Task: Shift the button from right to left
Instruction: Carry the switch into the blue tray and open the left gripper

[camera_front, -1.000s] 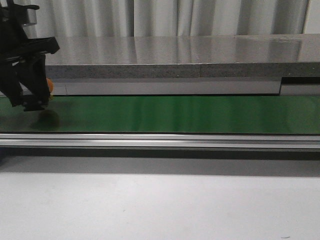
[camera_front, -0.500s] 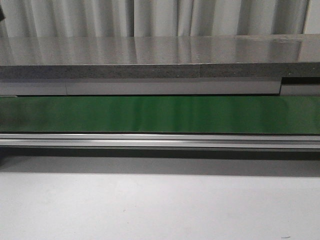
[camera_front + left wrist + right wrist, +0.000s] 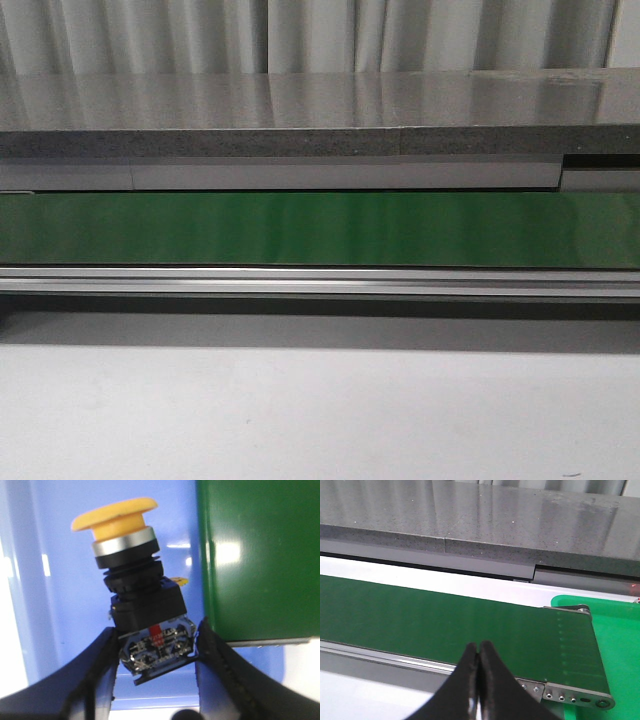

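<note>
The left gripper (image 3: 155, 650) grips the button (image 3: 135, 595) by its black boxy body, one finger (image 3: 90, 675) on each side of the lower block with its small red mark. The yellow cap points away from the fingers, tilted a little. Behind the button lies a pale blue surface (image 3: 60, 555), and the square end of the green belt (image 3: 260, 555) sits just beside the button, not touching it. Any tiny print on the button's body is too small to read.

In the front view the belt (image 3: 320, 228) runs edge to edge across the picture. Along its near edge lies a silver rail (image 3: 320, 282), then a white table (image 3: 320, 410); along its far edge is a grey stone-look ledge (image 3: 300, 110) with curtains (image 3: 320, 35) behind. No arm shows over the belt here.

The right gripper (image 3: 478, 652) hangs over the near edge of the belt with its fingers pressed together, nothing between them. Beyond the belt's rounded end, to the right, is a bright green tray (image 3: 620, 630).
</note>
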